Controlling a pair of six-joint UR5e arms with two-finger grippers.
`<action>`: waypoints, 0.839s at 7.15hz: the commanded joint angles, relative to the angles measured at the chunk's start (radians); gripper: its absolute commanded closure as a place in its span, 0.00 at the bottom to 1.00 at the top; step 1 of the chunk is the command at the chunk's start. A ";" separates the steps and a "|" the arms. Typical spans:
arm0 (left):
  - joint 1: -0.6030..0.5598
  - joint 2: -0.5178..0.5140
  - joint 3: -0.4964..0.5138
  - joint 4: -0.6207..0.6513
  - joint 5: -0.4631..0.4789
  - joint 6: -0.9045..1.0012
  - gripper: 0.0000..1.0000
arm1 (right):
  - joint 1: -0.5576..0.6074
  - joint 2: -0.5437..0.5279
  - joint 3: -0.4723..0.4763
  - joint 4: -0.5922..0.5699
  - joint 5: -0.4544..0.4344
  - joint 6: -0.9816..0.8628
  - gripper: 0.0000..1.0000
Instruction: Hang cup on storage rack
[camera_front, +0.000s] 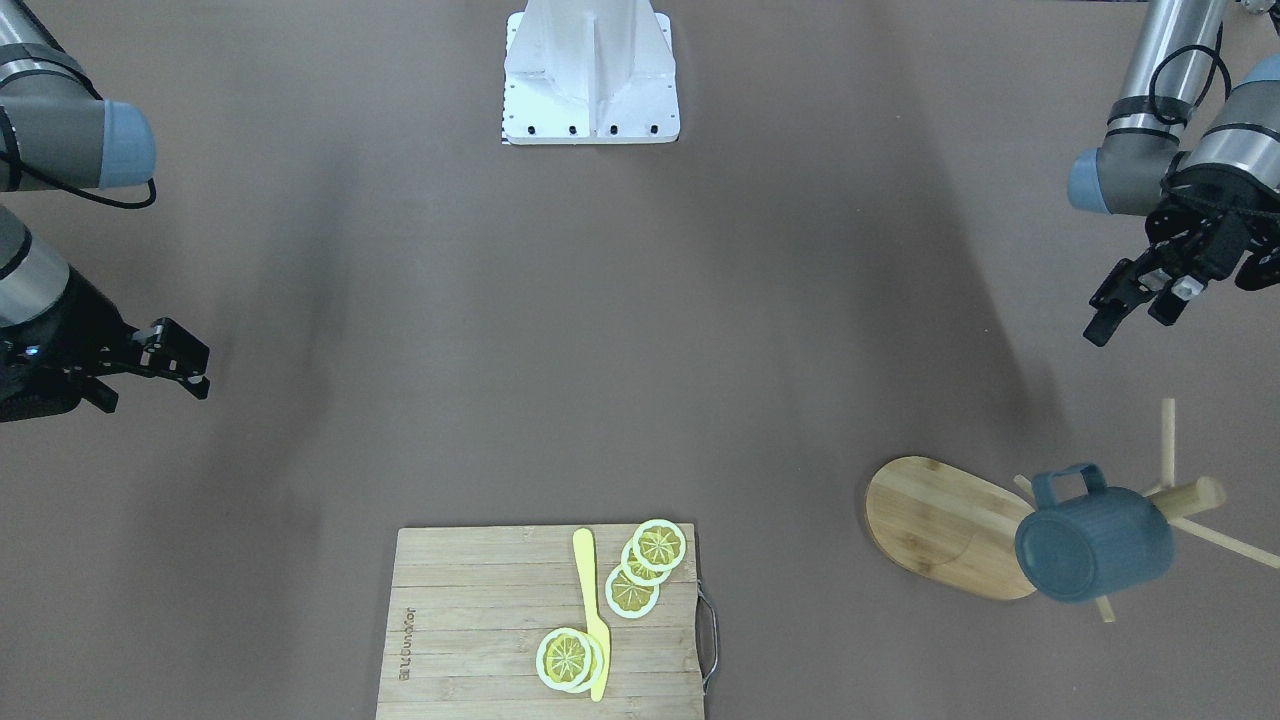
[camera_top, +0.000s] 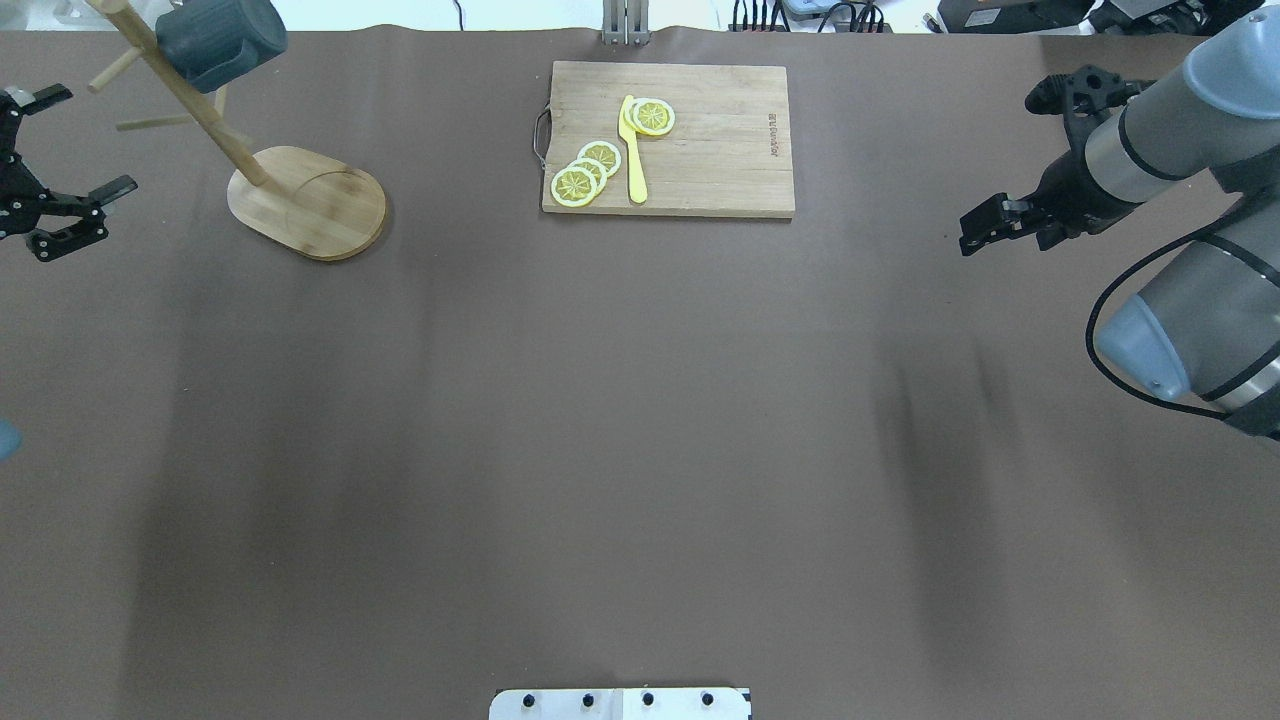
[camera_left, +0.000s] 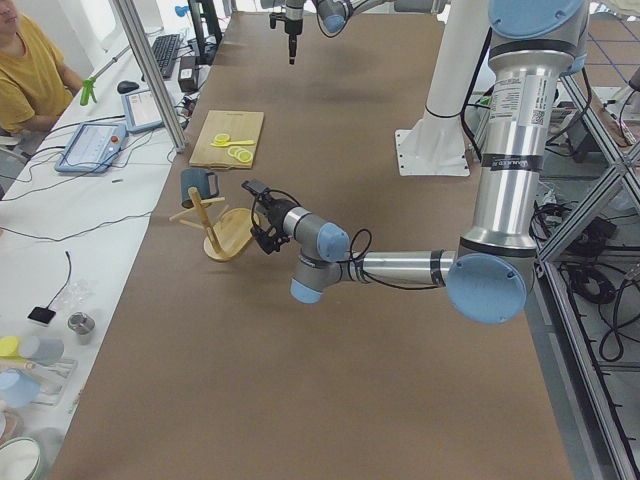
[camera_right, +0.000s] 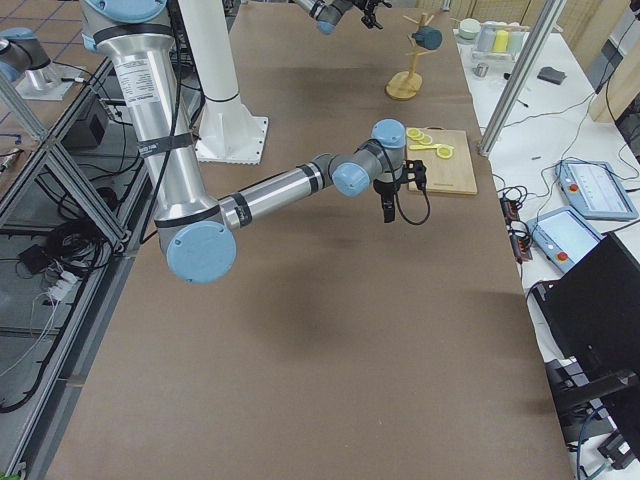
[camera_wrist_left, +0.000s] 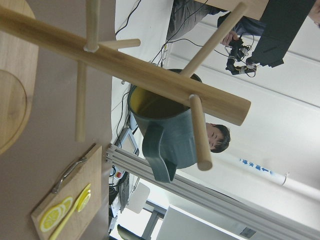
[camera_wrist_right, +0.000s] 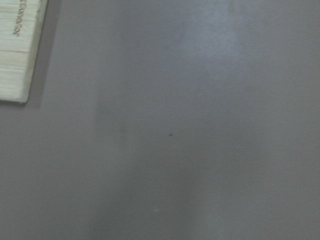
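Observation:
The dark slate-blue cup hangs by its squared handle on an upper peg of the bamboo storage rack, at the table's far left in the overhead view. In the left wrist view the cup shows its mustard-yellow inside behind the rack's post. My left gripper stands open and empty, apart from the rack on its right side. Over bare table at the far right, my right gripper has its fingers apart and holds nothing.
A rectangular wooden cutting board with lemon slices and a yellow knife lies at the table's middle far edge. The robot's white base stands at the near edge. The right wrist view shows brown table and a corner of the board.

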 joint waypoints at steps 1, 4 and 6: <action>-0.002 0.079 0.003 0.095 -0.010 0.543 0.02 | 0.114 -0.069 0.001 0.000 -0.003 -0.084 0.00; -0.150 0.151 -0.004 0.463 -0.011 1.327 0.02 | 0.269 -0.207 -0.006 -0.002 0.002 -0.378 0.00; -0.269 0.159 -0.022 0.696 -0.102 1.663 0.02 | 0.323 -0.281 -0.008 -0.003 0.008 -0.482 0.00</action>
